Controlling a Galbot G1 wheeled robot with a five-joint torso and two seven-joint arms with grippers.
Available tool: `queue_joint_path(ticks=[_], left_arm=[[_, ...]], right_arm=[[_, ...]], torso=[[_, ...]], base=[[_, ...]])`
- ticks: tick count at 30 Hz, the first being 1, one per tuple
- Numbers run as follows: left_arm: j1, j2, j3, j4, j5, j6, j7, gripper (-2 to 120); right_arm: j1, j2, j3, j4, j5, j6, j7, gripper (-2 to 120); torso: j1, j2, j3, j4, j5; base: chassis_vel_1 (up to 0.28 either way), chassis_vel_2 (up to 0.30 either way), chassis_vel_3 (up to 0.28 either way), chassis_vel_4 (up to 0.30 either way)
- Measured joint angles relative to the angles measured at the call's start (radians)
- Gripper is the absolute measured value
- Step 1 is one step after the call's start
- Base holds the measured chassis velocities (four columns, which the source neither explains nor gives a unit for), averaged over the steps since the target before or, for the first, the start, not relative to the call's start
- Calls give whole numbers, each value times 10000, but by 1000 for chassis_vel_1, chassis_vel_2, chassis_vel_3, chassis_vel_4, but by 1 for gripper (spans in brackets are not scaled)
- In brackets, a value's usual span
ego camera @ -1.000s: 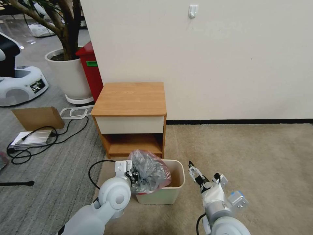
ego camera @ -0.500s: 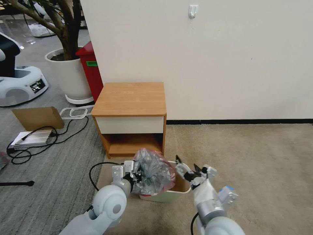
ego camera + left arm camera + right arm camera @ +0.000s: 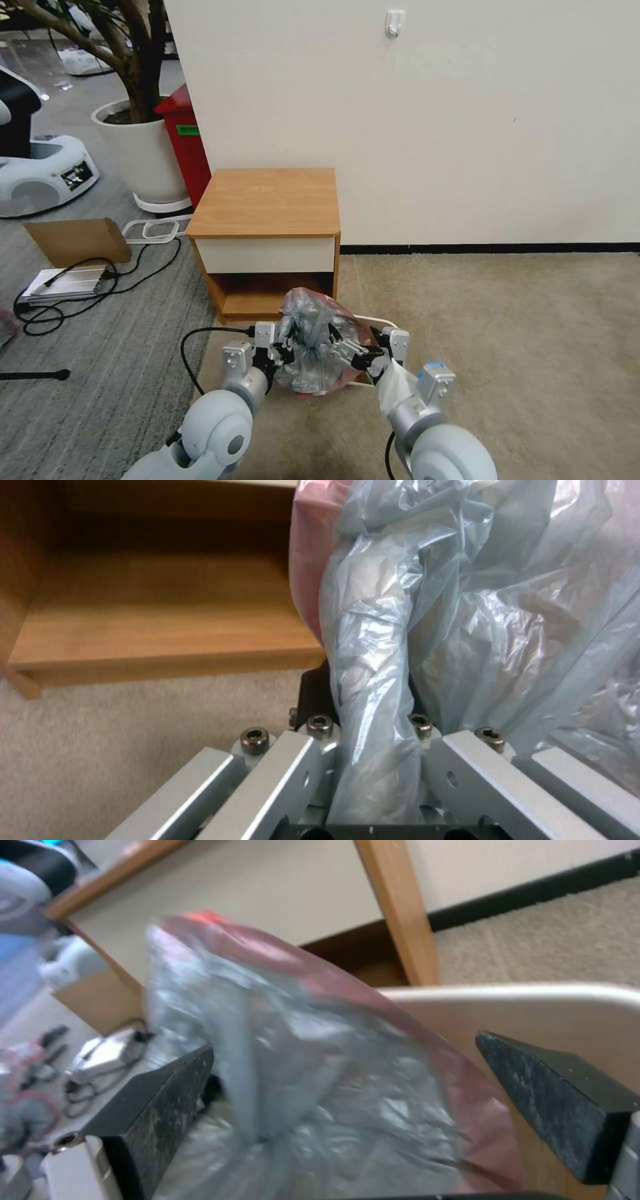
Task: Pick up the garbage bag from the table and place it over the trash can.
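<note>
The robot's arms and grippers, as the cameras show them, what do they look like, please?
Both arms are pale grey-white with rounded, ball-like joint housings. The left gripper sits on bare metal brackets with hex-head bolts, and a black cable loops from its wrist. The right gripper has dark, rough, wedge-shaped fingers, and its wrist carries a small blue-topped block.

Materials & finish, bag/bin/nightstand

Garbage bag (image 3: 313, 347): thin crinkly plastic, translucent grey, glossy, pinkish-red rim. Trash can (image 3: 388, 325) behind it: smooth cream plastic, semi-matt. Table (image 3: 267, 200) just beyond bag: wood-look top, orange-brown, smooth satin; drawer front white, matt. Left gripper (image 3: 373, 760) w/ brushed bare-metal plates, steel screws. Right gripper (image 3: 347, 1120) pads black, rough, matt. Carpet under bag: beige, short rough pile.
</note>
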Motion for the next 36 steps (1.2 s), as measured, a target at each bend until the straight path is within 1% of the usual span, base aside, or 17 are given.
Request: queue_joint_path(ticks=[5, 7, 11, 19, 21, 23, 24, 26, 27, 29, 31, 32, 35, 36], left_arm=[[-2, 21, 7, -92, 27, -22, 84, 3], [0, 44, 52, -112, 224, -96, 265, 3], [54, 101, 84, -157, 508, -212, 524, 3], [128, 220, 46, -316, 538, -220, 753, 3], [140, 230, 32, -337, 539, -222, 765, 3], [151, 229, 17, -355, 531, -223, 766, 3], [151, 229, 17, -355, 531, -223, 766, 3], [157, 213, 1, -360, 483, -226, 765, 3], [163, 200, -12, -367, 424, -227, 760, 3], [165, 193, -19, -369, 394, -227, 753, 3], [184, 147, -70, -374, 129, -224, 631, 3], [184, 147, -70, -374, 129, -224, 631, 3], [198, 91, -143, -411, -376, -168, 343, 3], [198, 91, -143, -411, -376, -168, 343, 3]], right_arm=[[53, -21, 31, -45, -8, -209, 195, 100], [95, 0, 36, -104, -50, -302, 296, 100], [164, 44, 37, -173, -241, -312, 310, 100], [245, 39, 87, -232, -274, -433, 263, 98], [255, 39, 98, -251, -274, -436, 231, 93], [245, 38, 110, -285, -290, -430, 78, 84], [245, 38, 110, -285, -290, -430, 78, 84], [232, 38, 113, -345, -329, -368, -19, 76], [227, 41, 113, -406, -385, -269, -72, 70], [224, 43, 114, -444, -444, -212, -104, 68], [194, 53, 159, -602, -722, 7, -324, 54], [194, 53, 159, -602, -722, 7, -324, 54], [140, 70, 177, -674, -856, 142, -447, 43], [140, 70, 177, -674, -856, 142, -447, 43]], torso=[[0, 0, 0, -1, 0], [0, 0, 0, -1, 0], [-1, 0, 0, -1, 0], [0, 0, 0, -1, 0], [0, 0, 0, -1, 0], [0, 0, 0, -1, 0], [0, 0, 0, -1, 0], [0, 0, 0, -1, 0], [0, 0, 0, -1, 0], [0, 0, 0, -1, 0], [0, 0, 0, -1, 0], [0, 0, 0, -1, 0], [0, 0, 0, -1, 0], [0, 0, 0, -1, 0]], base=[[0, 0, 0, 0], [0, 0, 0, 0], [0, 0, 0, 0], [0, 0, 0, 0], [0, 0, 0, 0], [0, 0, 0, 0], [0, 0, 0, 0], [0, 0, 0, 0], [0, 0, 0, 0], [0, 0, 0, 0], [0, 0, 0, 0], [0, 0, 0, 0], [0, 0, 0, 0], [0, 0, 0, 0]])
